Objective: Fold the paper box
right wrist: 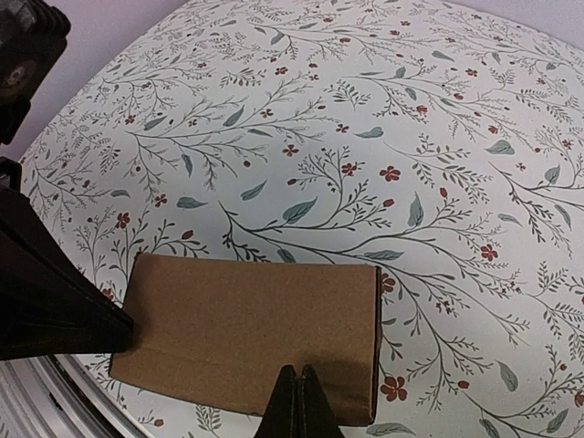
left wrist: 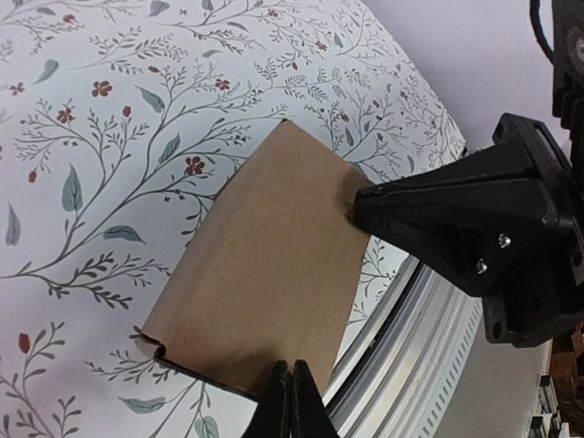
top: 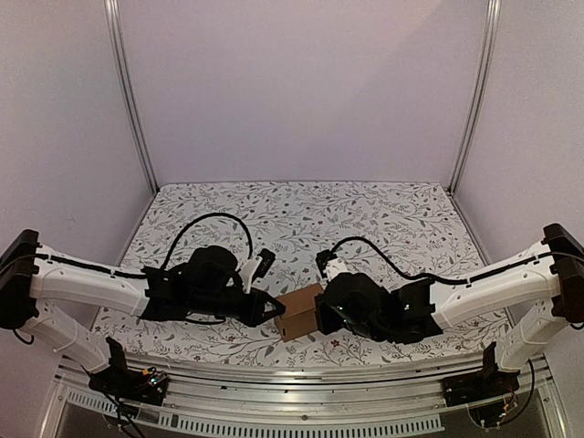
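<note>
The paper box (top: 299,308) is a small closed brown cardboard box held up above the floral table near the front edge, between my two grippers. My left gripper (top: 276,308) is shut, its tip at the box's left end. My right gripper (top: 321,315) is shut, its tip at the box's right end. In the left wrist view the shut left gripper (left wrist: 290,370) rests over the box (left wrist: 265,274), and the right gripper (left wrist: 358,203) touches its far edge. In the right wrist view the shut right gripper (right wrist: 298,374) rests over the box (right wrist: 246,319), with the left gripper (right wrist: 126,330) at its left end.
The floral tablecloth (top: 301,219) covers the table. A metal rail (top: 301,374) runs along the front edge just below the box. Pale walls and two upright metal posts (top: 132,100) enclose the back and sides.
</note>
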Motion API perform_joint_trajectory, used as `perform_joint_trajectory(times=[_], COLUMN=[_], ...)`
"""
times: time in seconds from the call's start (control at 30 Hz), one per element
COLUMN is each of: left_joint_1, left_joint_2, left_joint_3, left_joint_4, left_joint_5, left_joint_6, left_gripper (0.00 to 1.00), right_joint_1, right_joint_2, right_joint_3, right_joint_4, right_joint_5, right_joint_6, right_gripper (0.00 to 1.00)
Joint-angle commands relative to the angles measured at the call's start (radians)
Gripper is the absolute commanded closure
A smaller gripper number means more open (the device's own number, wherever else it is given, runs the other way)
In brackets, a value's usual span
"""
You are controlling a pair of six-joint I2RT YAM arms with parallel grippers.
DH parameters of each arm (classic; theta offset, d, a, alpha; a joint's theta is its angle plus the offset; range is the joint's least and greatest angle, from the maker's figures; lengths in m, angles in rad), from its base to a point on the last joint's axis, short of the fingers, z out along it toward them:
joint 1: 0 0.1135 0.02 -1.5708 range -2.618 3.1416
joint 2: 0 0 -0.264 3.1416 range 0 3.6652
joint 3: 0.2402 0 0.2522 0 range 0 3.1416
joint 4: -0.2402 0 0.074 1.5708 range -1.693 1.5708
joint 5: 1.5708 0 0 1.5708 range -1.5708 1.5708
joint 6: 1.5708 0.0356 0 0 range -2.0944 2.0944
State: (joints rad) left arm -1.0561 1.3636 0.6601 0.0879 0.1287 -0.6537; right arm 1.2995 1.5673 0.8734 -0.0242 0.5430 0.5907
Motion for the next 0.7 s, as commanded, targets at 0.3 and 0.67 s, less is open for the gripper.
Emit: perform_joint_trajectory(times=[0.3,0.67], left_joint_1=[0.027,0.033], left_joint_2=[0.048,-0.004], left_joint_3=[-0.13,-0.113], left_joint_4=[0.043,-0.03], left_joint_5=[0.018,-0.022], left_joint_6=[-0.027,0.006], left_gripper=[1.0,1.0], right_joint_1=[-0.01,-0.075], right_joint_2=[-0.018,-0.117], right_joint_3=[0.03,0.137], right_joint_4=[-0.083,-0.156], right_joint_5=[-0.02,-0.032], right_joint_6=[-0.054,-0.193], right_gripper=[1.0,1.0])
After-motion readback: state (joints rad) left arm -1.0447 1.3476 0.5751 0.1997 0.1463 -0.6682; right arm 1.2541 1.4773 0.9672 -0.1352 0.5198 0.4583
